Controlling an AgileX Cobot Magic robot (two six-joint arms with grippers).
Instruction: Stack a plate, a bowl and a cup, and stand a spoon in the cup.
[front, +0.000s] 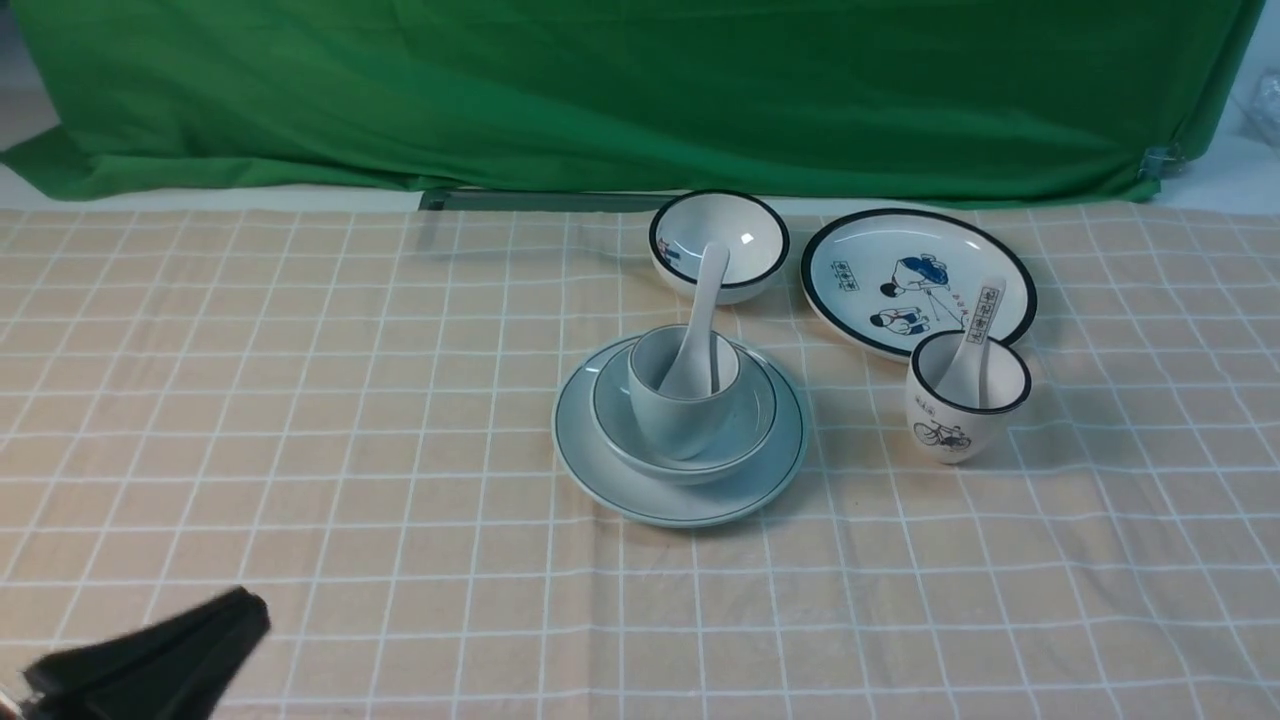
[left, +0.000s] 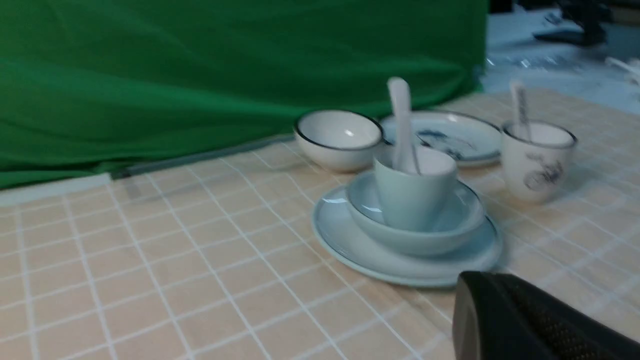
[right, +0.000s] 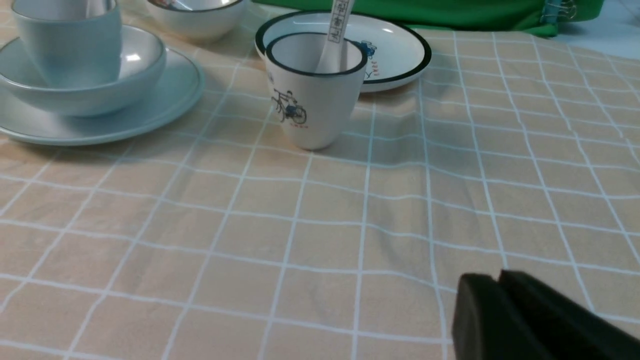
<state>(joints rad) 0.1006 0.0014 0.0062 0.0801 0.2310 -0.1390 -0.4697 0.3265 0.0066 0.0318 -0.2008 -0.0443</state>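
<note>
The pale blue-grey plate (front: 640, 490) lies at the table's middle. The wide shallow bowl (front: 755, 410) sits on it and the plain cup (front: 675, 415) stands in the bowl. The plain white spoon (front: 703, 300) stands in the cup, handle leaning up and away. The stack also shows in the left wrist view, with plate (left: 350, 240), bowl (left: 450, 225), cup (left: 410, 200) and spoon (left: 401, 115), and in the right wrist view, with plate (right: 150, 110), bowl (right: 135, 65) and cup (right: 70, 50). My left gripper (front: 240, 610) (left: 480, 295) is shut and empty, near the front left, well apart from the stack. My right gripper (right: 495, 285) is shut and empty over bare cloth.
A white black-rimmed bowl (front: 740, 235) and a cartoon plate (front: 860, 270) sit behind the stack. A bicycle cup (front: 950, 420) holding a printed spoon (front: 980, 330) stands to the right. A green cloth (front: 600, 90) hangs at the table's back.
</note>
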